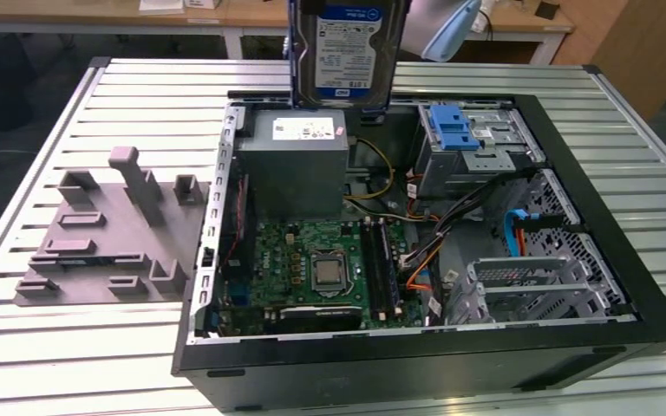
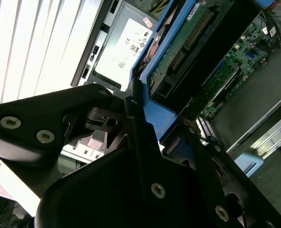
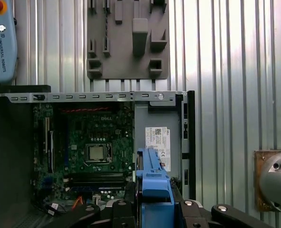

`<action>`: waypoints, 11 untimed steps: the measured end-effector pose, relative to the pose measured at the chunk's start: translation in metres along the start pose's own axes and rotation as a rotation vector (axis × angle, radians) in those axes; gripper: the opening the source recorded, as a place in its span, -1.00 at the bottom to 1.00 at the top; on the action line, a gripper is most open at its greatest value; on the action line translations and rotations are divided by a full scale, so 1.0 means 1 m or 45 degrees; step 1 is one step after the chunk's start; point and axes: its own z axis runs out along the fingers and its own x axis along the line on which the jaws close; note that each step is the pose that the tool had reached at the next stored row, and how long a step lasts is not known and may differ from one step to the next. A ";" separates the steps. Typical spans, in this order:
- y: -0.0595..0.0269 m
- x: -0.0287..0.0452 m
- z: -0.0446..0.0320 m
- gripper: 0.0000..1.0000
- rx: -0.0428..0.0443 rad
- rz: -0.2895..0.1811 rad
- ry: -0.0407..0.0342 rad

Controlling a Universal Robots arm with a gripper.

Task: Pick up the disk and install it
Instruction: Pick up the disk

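The disk [image 1: 345,48] hangs upright in the air above the back wall of the open computer case [image 1: 426,351], its blue-and-white label facing the exterior view. A blue frame runs along its edges. In the second wrist view my gripper [image 2: 145,118] is shut on the disk [image 2: 197,38], black fingers [image 2: 135,114] pressing the blue frame, with the circuit-board side in sight. In the first wrist view the disk's blue edge [image 3: 152,183] stands between the gripper's black fingers [image 3: 190,211], over the case's grey box.
Inside the case lie a grey power supply [image 1: 298,165], the green motherboard [image 1: 316,269], a drive cage with a blue tab [image 1: 454,130] and a metal bay [image 1: 530,282] among cables. A grey fixture [image 1: 114,225] sits on the slatted table at the exterior view's left.
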 end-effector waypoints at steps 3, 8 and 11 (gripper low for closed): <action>-0.0031 -0.0001 -0.0001 -0.27 0.000 0.000 0.0000; -0.0080 -0.0003 -0.0001 -0.27 0.000 0.000 0.0000; -0.0106 -0.0004 -0.0002 -0.27 0.000 0.000 0.0000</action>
